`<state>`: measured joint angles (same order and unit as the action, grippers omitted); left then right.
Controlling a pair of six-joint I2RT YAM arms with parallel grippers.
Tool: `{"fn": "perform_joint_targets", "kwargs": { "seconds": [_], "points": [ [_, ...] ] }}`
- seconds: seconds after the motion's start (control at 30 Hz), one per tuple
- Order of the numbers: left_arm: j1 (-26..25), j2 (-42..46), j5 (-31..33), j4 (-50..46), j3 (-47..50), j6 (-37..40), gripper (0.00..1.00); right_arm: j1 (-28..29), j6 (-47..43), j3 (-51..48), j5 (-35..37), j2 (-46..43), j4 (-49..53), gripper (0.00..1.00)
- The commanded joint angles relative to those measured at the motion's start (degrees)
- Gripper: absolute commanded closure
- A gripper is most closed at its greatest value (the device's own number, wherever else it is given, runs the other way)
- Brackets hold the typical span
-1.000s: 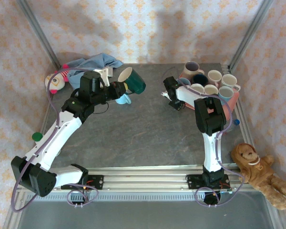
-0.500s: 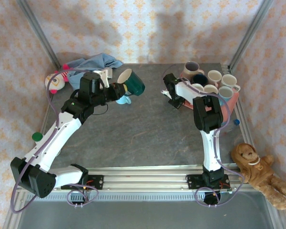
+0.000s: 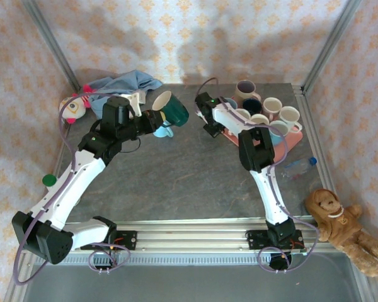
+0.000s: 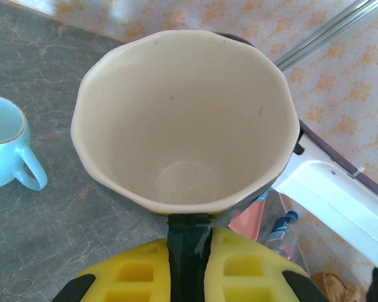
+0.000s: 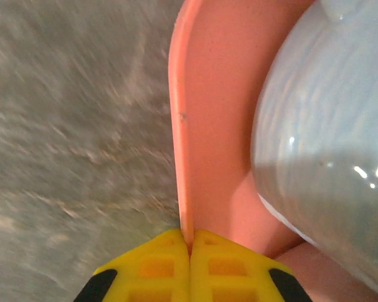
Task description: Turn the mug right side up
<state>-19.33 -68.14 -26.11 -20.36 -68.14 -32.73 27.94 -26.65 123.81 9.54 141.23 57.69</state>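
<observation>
We pinch the green mug [image 3: 176, 113] by its handle in the left gripper [image 4: 189, 244], tilted above the table [image 3: 189, 182], far side — a hold for swinging it upright; the right gripper [image 5: 190, 244] nips the pink tray [image 5: 211, 113] by its rim, perhaps to shift it.

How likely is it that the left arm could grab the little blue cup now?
Probably not yet: the left gripper is shut on the handle of the green mug, so it is busy. The blue cup stands close by, unobstructed, so distance seems no obstacle.
</observation>
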Motion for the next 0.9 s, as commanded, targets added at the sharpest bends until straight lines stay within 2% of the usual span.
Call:
{"fn": "perform_joint_targets", "kwargs": {
  "seconds": [0.0, 0.33, 0.57, 0.6, 0.7, 0.87],
  "points": [
    [0.80, 2.74, 0.85, 4.88, -1.51, -0.36, 1.00, 6.09, 9.42, 9.31, -8.14, 3.84, 1.72, 1.00],
    [1.04, 4.59, 2.09, -0.68, -3.51, 3.72, 1.00, 10.67, 19.01, 24.65, -10.12, 11.64, 1.49, 1.00],
    [1.06, 6.31, 4.10, -3.76, -3.86, 5.56, 1.00, 12.01, 18.89, 24.32, -12.47, 8.39, -2.22, 1.00],
    [1.08, 6.26, 4.52, -4.46, -4.49, 5.51, 1.00, 12.13, 18.90, 23.76, -12.36, 7.49, -2.98, 0.97],
    [1.05, 6.73, 5.14, -5.77, -5.87, 4.96, 1.00, 12.23, 19.06, 22.01, -12.58, 5.18, -4.95, 0.72],
    [1.06, 8.99, 8.17, -8.19, -7.18, 5.17, 1.00, 12.31, 19.97, 21.21, -12.84, 1.39, -5.64, 0.60]
  ]
}}
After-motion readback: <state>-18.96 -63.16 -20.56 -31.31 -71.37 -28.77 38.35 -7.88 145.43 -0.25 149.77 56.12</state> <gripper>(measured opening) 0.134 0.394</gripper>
